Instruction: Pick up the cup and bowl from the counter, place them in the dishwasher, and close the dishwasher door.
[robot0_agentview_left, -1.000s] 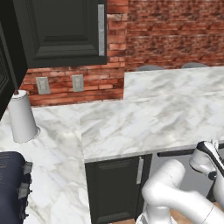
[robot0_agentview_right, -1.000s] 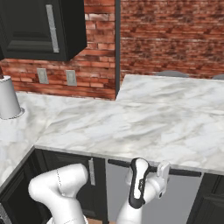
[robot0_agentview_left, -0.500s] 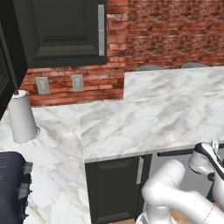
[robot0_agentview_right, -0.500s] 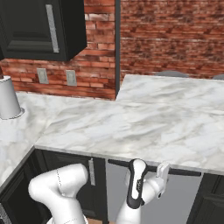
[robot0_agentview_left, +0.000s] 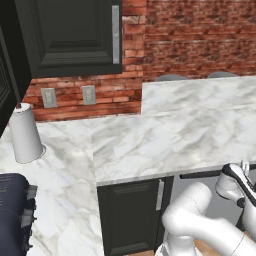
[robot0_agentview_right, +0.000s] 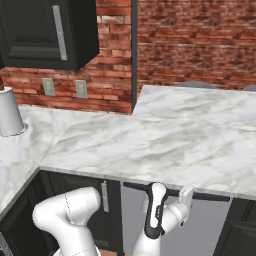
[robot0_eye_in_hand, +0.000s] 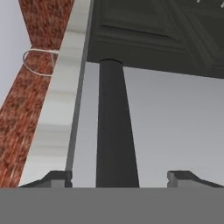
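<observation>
The dishwasher door (robot0_agentview_right: 212, 225) is a flat grey panel standing upright under the counter (robot0_agentview_right: 165, 140), level with the black cabinet fronts. A black bar (robot0_agentview_right: 215, 197) runs along its top edge. My gripper (robot0_agentview_right: 186, 195) is at that bar, just below the counter's lip, and appears near the right edge of the left base view (robot0_agentview_left: 243, 169). In the hand view the bar (robot0_eye_in_hand: 114, 131) runs between my two fingertips (robot0_eye_in_hand: 54, 178), which stand wide apart and clear of it, so the gripper (robot0_eye_in_hand: 118, 179) is open. The cup and the bowl are out of view.
A white paper-towel roll (robot0_agentview_left: 25, 134) stands at the counter's back left. A dark appliance (robot0_agentview_left: 12, 215) sits at the near left corner. A black cabinet door with a steel handle (robot0_agentview_left: 159, 194) is left of the dishwasher. Black upper cabinets (robot0_agentview_left: 70, 35) hang on the brick wall.
Almost nothing differs: the hand has shifted very slightly at the bar, and the door stands as before.
</observation>
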